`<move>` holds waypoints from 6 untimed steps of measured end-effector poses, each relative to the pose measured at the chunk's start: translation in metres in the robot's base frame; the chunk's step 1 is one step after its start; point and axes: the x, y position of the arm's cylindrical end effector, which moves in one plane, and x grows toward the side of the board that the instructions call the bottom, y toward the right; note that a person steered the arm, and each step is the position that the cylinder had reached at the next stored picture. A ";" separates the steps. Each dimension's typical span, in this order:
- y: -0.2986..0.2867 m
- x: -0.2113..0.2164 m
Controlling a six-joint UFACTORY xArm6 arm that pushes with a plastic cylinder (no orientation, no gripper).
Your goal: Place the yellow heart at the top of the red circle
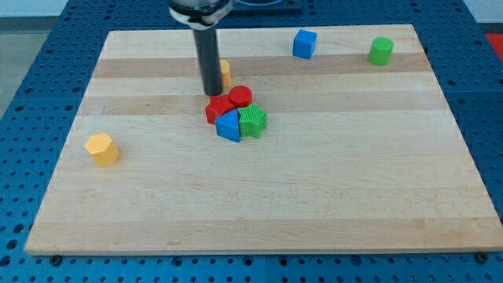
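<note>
The yellow heart [225,72] lies near the view's top centre, mostly hidden behind my rod. The red circle [240,97] lies just below and to the right of it, a small gap apart. My tip [211,93] rests on the board just left of the red circle and below the yellow heart, close to both. A second red block [217,108] sits right below my tip.
A blue block [229,125] and a green block [252,121] touch the red blocks in a cluster. A yellow hexagon [102,148] lies at the view's left. A blue cube [304,43] and a green cylinder [380,51] lie along the top right.
</note>
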 end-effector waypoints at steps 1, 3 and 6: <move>-0.048 -0.006; -0.021 -0.070; 0.110 -0.028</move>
